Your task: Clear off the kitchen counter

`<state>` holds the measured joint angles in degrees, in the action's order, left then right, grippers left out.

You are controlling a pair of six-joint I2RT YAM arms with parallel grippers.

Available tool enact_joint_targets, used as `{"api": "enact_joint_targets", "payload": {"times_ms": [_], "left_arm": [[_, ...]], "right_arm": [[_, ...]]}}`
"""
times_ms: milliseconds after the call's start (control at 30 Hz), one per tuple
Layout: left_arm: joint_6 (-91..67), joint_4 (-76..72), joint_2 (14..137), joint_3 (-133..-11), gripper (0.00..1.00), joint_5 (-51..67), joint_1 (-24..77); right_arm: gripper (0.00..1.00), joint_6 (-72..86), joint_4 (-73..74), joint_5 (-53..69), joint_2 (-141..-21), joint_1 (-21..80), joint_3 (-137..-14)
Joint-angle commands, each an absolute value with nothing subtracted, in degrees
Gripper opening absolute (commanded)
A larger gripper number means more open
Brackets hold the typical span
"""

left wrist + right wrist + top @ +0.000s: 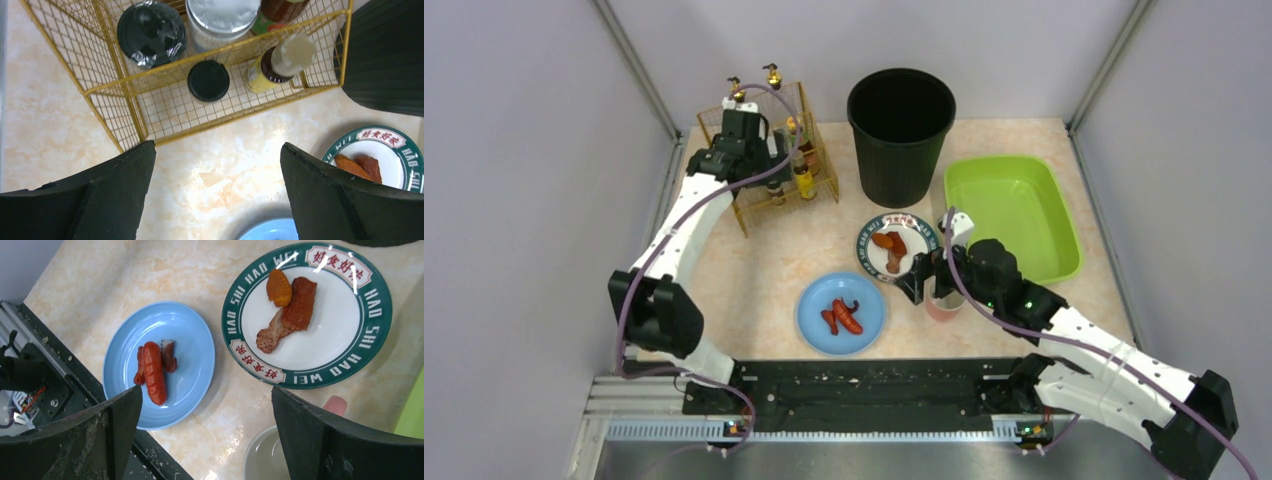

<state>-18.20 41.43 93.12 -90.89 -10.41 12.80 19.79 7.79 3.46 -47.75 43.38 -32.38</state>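
Our right claw (206, 395) hangs wide open and empty over the pink cup (260, 460) on the tabletop (759, 265), which lies under everything. We might knock the cup over. Our left claw (217, 150) is open and empty too.

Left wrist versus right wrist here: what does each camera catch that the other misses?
Only the left wrist view shows the gold wire rack of bottles. Only the right wrist view shows the sausages on the blue plate, the pink cup and the black rail. Both show the green-rimmed plate, the blue plate's edge and the kitchen counter.
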Motion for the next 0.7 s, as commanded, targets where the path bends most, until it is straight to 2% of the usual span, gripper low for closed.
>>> {"api": "enact_joint_targets", "payload": {"times_ms": [0, 233, 467, 667], "left_arm": [[-20.02, 37.82, 84.71, -85.05, 0.99, -7.94, 12.92], [-23.77, 31.72, 71.31, -72.82, 0.99, -0.94, 13.09], [-24.39, 29.44, 58.12, -62.36, 0.99, -0.73, 13.1], [-25.26, 32.77, 49.43, -58.74, 0.99, -0.59, 13.1]], "right_arm": [[0.99, 20.69, 8.76, -1.2, -47.93, 43.59, -38.23], [0.99, 21.58, 12.21, -9.62, -50.21, 43.59, -43.61], [0.99, 23.78, 17.06, -21.25, -52.16, 43.59, -49.29], [0.99, 20.07, 20.74, -21.93, -53.61, 43.52, -55.53]]}}
